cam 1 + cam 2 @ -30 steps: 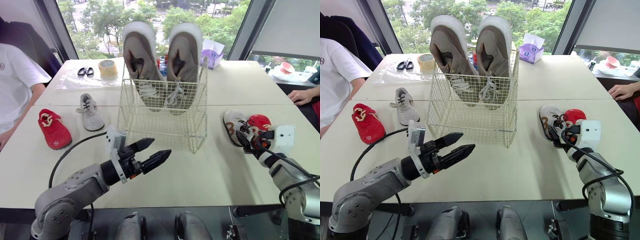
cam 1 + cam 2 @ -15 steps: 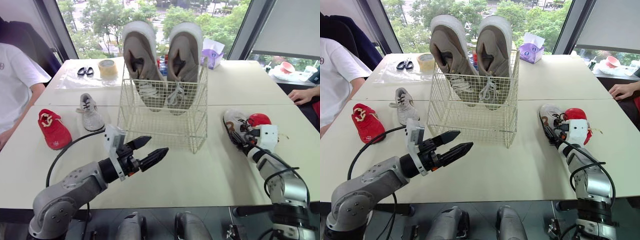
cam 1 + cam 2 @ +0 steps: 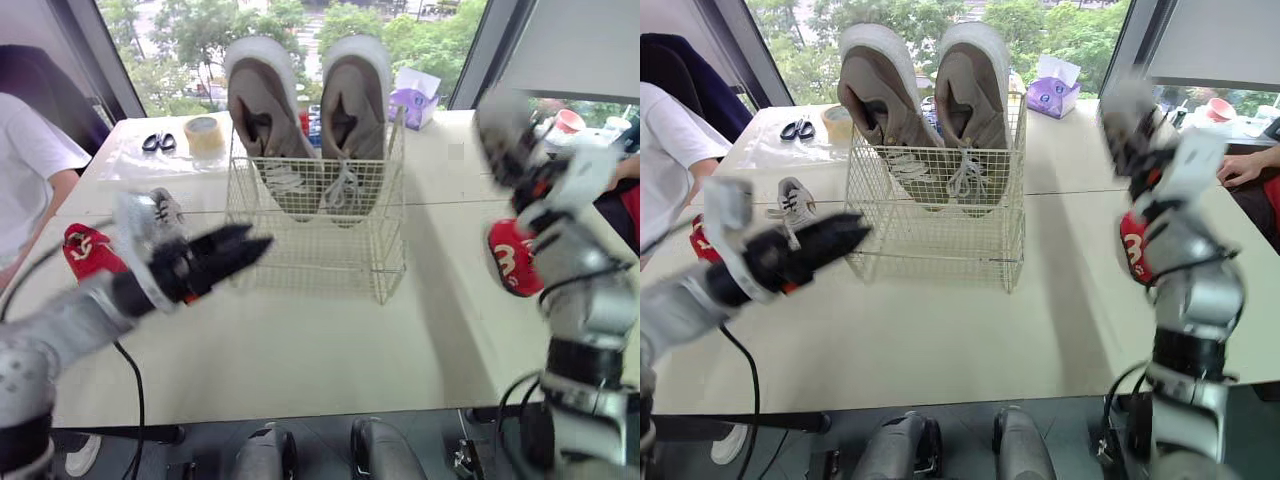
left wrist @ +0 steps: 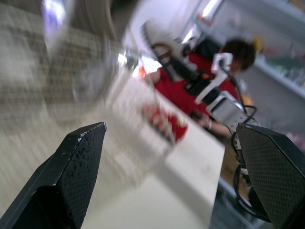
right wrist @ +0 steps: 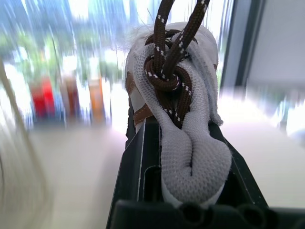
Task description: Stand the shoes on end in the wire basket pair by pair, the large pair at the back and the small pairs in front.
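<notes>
**Small shoe held, ready for basket front**

Right claw is clamped on the white brown-laced shoe, high to the right of the wire basket. Left claw is wide open and empty, near-left of the basket. Recommend lowering the shoe upright into the front section, clear of the large pair.

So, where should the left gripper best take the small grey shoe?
Probably the rim of its opening, coming from above: the small grey shoe lies sole down, laces up, so one finger of the open left gripper could slip inside.

White mesh shoe with brown laces, tight in the right claw
</notes>
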`<state>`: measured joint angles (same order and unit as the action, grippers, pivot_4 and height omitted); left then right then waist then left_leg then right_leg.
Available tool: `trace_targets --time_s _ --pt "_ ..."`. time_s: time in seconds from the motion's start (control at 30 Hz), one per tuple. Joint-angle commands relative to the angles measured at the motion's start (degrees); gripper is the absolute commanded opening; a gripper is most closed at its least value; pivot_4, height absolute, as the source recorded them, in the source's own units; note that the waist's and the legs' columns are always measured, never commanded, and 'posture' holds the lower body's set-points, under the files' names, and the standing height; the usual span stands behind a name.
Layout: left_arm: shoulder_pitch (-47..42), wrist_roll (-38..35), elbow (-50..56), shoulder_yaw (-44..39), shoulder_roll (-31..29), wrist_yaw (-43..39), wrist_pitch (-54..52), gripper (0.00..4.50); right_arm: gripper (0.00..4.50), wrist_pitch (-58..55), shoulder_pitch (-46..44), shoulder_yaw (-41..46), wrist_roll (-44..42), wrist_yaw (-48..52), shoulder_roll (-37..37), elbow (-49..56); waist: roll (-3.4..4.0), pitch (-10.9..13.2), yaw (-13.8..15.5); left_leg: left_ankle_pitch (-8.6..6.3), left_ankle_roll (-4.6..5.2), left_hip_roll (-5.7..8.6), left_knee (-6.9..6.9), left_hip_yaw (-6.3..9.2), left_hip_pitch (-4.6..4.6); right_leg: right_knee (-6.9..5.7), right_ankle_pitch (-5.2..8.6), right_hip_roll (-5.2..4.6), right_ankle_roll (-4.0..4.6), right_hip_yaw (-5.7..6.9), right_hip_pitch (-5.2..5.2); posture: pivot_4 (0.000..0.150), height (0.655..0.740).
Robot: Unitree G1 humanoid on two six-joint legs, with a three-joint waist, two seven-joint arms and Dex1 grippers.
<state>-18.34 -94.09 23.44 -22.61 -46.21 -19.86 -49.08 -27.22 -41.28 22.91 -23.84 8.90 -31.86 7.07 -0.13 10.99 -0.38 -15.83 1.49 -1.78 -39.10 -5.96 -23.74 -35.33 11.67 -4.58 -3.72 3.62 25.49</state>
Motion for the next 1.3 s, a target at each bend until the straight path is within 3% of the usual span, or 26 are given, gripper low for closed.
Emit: trace_targets --time_s 0.03,0.17,0.3,0.73,0.9,1.0,1.23,1.3 --pt "-6.9 -2.6 -6.2 -1.4 -1.7 -0.2 0.5 4.5 0.58 0.9 -4.8 -0.8 -0.9 3.8 -3.8 3.3 -0.33 -0.2 0.0 -0.01 0.0 -0.01 0.07 0.02 0.01 0.02 -0.01 0.0 -0.11 0.06 -0.02 0.15 0.74" --pt "-24.2 -2.3 -21.5 -1.1 -2.2 0.6 0.8 4.5 0.58 2.5 -16.1 -7.4 -2.5 18.9 -13.1 5.3 -0.34 0.0 -0.1 -0.08 -0.04 0.06 -0.03 -0.04 -0.39 0.17 0.02 -0.07 -0.35 0.07 0.2 0.15 0.74" --pt "-33.1 0.6 -28.6 0.0 -2.4 -2.9 -2.5 4.5 0.58 4.1 -18.8 -14.7 -2.9 27.4 -13.8 10.0 -0.47 -0.1 -0.6 -0.04 -0.14 0.07 -0.01 -0.11 -0.49 0.17 0.03 -0.08 -0.44 0.02 0.34 0.15 0.74" --pt "-46.7 10.1 -35.7 4.4 -1.9 -15.1 -12.5 4.5 0.58 15.5 -20.8 -22.8 1.6 39.6 -9.4 8.4 -0.72 0.0 -0.3 0.07 -0.38 0.05 -0.13 -0.12 -0.51 0.1 0.03 -0.11 -0.47 0.04 0.32 0.15 0.74" --pt "-47.3 13.4 -33.7 6.4 -0.1 -18.9 -15.0 4.5 0.58 18.7 -20.2 -25.2 4.5 41.4 -8.0 8.4 -0.72 0.0 -0.3 0.12 -0.46 0.04 -0.12 -0.1 -0.49 -0.01 0.03 -0.09 -0.46 0.05 0.36 0.15 0.74" --pt "-47.1 14.1 -33.9 5.8 0.7 -19.5 -16.0 3.64 0.55 19.5 -20.3 -25.4 4.9 42.2 -7.4 8.4 -0.72 0.0 -0.4 0.12 -0.46 0.04 -0.12 -0.11 -0.49 -0.02 0.03 -0.09 -0.46 0.05 0.36 0.15 0.74" --pt "-46.6 13.8 -33.1 3.6 2.2 -18.0 -16.4 0.3 0.55 19.9 -20.2 -25.3 5.7 43.2 -7.0 8.3 -0.72 0.0 -0.3 0.12 -0.46 0.03 -0.13 -0.08 -0.49 -0.04 0.03 -0.1 -0.46 0.04 0.36 0.15 0.74" --pt "-46.3 13.3 -33.3 2.4 2.6 -16.9 -16.4 0.27 0.55 20.0 -20.0 -25.5 6.3 43.3 -7.2 7.8 -0.72 0.0 -0.3 0.12 -0.47 0.03 -0.13 -0.08 -0.48 -0.06 0.03 -0.11 -0.46 0.04 0.36 0.15 0.74"
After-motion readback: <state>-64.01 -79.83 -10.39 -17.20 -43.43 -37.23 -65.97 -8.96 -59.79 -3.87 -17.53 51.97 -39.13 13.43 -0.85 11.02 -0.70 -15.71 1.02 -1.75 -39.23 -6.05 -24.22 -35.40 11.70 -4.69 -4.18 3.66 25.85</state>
